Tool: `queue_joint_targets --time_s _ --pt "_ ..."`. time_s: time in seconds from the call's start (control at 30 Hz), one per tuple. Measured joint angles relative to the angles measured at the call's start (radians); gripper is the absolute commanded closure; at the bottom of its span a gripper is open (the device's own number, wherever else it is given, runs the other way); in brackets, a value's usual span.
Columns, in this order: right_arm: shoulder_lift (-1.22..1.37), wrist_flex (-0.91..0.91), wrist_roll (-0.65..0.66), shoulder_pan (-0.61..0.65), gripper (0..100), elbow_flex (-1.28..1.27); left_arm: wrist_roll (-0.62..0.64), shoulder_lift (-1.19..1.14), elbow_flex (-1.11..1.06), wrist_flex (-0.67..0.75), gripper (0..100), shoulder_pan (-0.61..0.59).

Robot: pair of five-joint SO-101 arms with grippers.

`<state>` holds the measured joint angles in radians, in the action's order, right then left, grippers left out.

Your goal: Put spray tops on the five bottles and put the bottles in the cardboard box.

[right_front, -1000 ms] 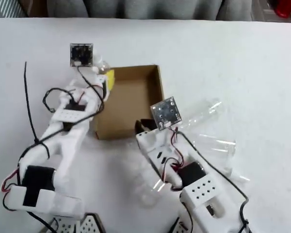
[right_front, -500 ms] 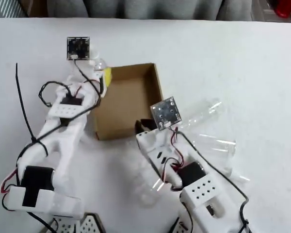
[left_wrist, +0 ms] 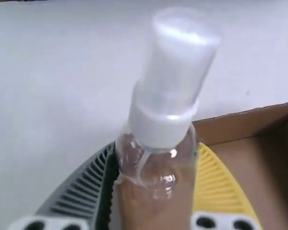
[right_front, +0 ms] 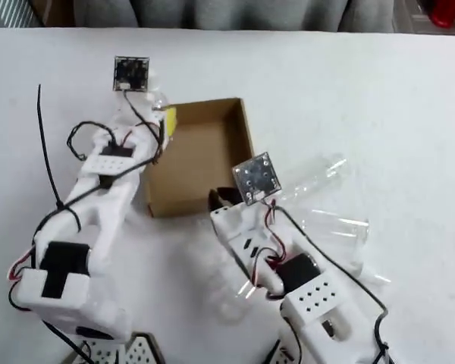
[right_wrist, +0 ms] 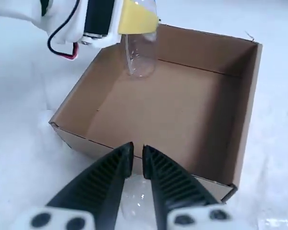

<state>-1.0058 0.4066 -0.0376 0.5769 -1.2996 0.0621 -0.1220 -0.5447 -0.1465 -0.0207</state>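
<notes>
Your left gripper (left_wrist: 156, 165) is clamped on a clear bottle (left_wrist: 153, 184) fitted with its spray top (left_wrist: 175, 76). The bottle's base hangs over the cardboard box (right_wrist: 246, 110). Across the box, your right gripper (right_wrist: 138, 154) has its jaws almost together on nothing, and the box's near wall stands right in front of it. Uncapped bottles (right_front: 322, 173) lie on the table (right_front: 379, 91) off to its right.

left arm (right_front: 106, 182) stretches farther across the table, swinging left then right | bottle (right_front: 158, 101) in left gripper (left_wrist: 156, 148) shifts slightly far | cardboard box (right_front: 201, 159) slides slightly left
</notes>
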Motion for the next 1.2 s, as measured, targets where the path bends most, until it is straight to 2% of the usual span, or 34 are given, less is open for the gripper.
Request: queue_joint_targets --time_s 0.27,0.5,0.93,1.2 --pt "0.0 0.0 0.0 0.0 98.4 0.0 -0.011 -0.003 0.005 0.0 97 0.002" --pt "0.0 0.0 0.0 0.0 98.4 0.0 -0.011 -0.003 0.005 0.0 87 0.003" --pt "0.0 0.0 0.0 0.0 98.4 0.0 -0.011 -0.003 0.005 0.0 87 0.003" --pt "0.0 0.0 0.0 0.0 98.4 0.0 -0.014 -0.003 0.005 -0.006 77 0.003"
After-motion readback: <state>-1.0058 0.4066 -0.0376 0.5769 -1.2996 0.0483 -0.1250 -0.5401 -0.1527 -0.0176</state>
